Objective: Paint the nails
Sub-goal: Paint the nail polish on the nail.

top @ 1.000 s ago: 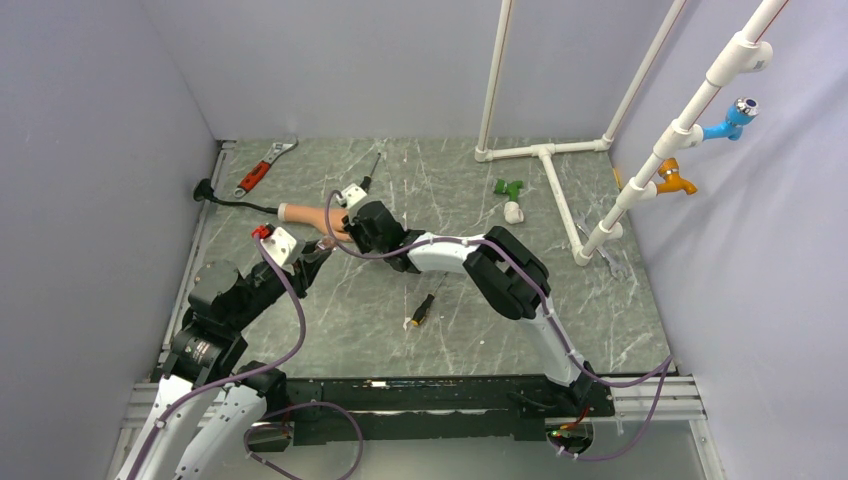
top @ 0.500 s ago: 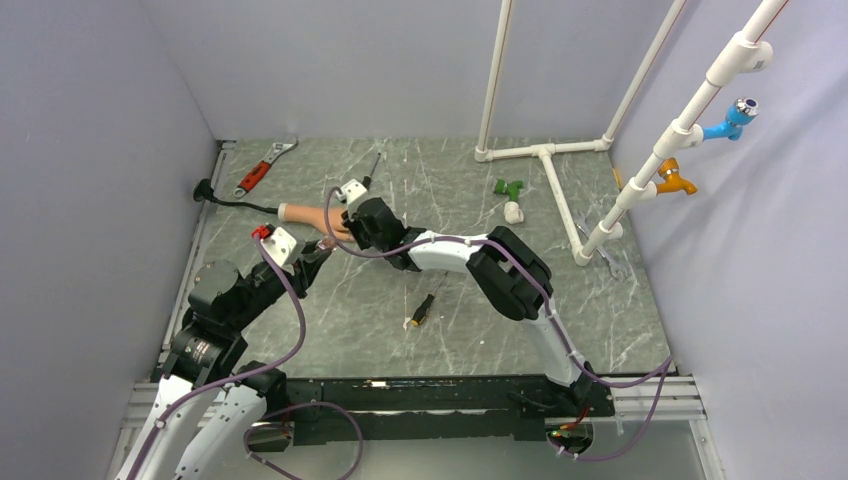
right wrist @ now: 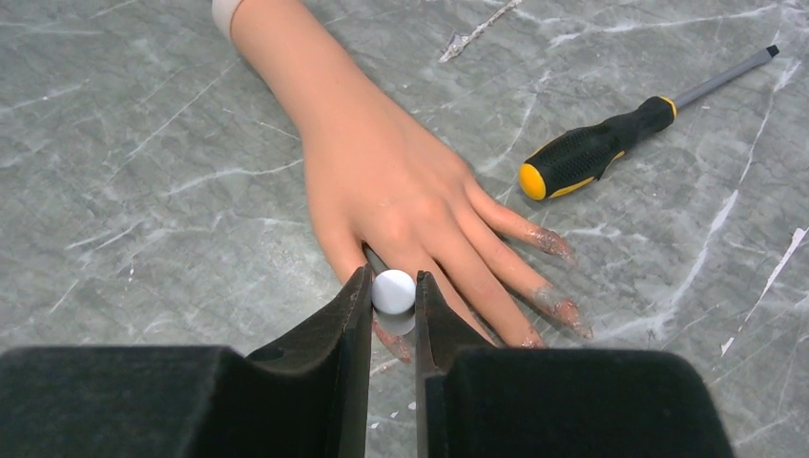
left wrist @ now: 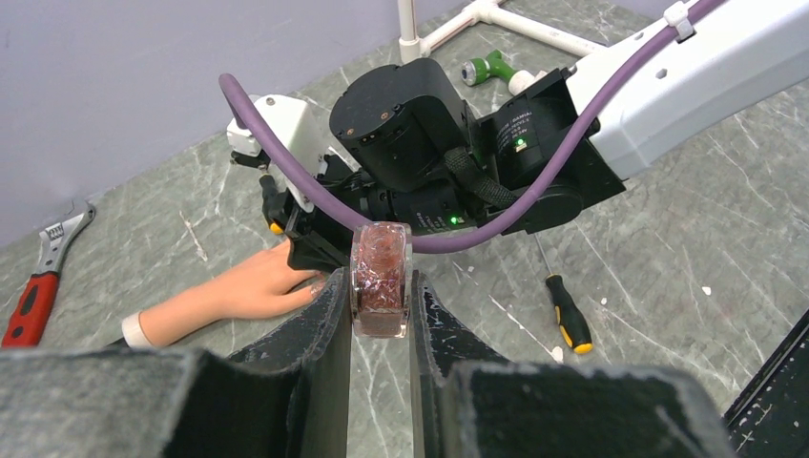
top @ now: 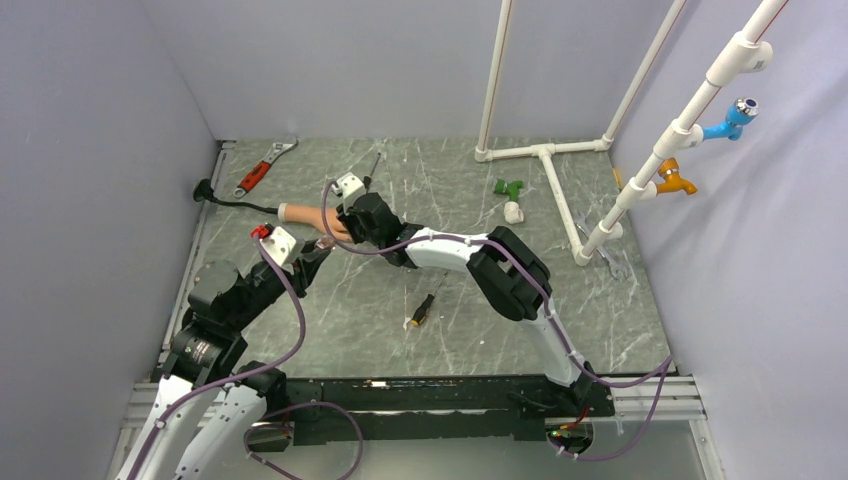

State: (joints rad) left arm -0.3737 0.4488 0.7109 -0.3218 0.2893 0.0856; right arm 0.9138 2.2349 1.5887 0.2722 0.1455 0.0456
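The flesh-coloured mannequin hand lies flat on the table, its white cuff at the far end. Several nails carry smeared glittery red polish. My right gripper hovers over the fingers, shut on the white round brush cap, whose thin stem points down at the hand. My left gripper is shut on the clear polish bottle of reddish glitter, held just short of the hand. From above, the right wrist covers the fingers of the hand.
A black-and-yellow screwdriver lies beside the fingers; another lies nearer the arms. A red wrench and a black cable sit at back left. A white pipe frame, a green part and a white piece are at back right.
My right wrist has shifted slightly back and up over the hand. The left arm and bottle have not moved.
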